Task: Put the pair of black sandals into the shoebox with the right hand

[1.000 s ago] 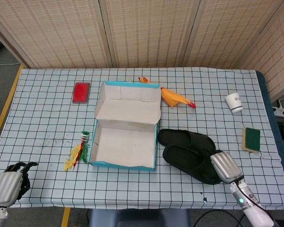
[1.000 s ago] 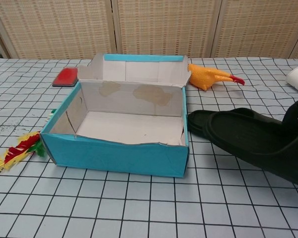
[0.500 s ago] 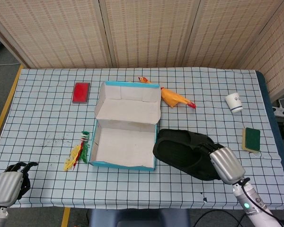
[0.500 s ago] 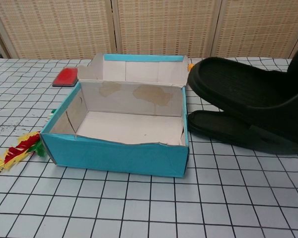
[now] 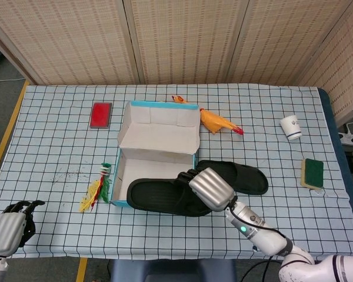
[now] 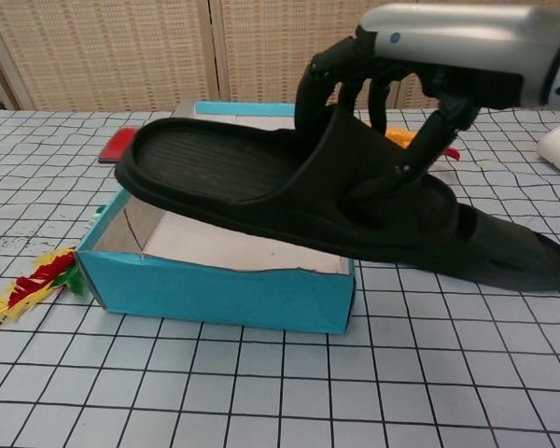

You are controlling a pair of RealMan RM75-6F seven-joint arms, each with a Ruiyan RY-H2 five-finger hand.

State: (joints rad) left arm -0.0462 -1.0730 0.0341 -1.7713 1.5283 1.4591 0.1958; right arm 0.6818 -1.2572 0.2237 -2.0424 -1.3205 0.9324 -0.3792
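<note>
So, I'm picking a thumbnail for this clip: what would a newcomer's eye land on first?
The black sandal held by the right hand by its strap, hanging over the open blue shoebox, fills the middle of the chest view. Its mate, the second sandal, lies on the checked cloth to the right of the box. Behind the box, the orange rubber chicken is the brightest spot.
</note>
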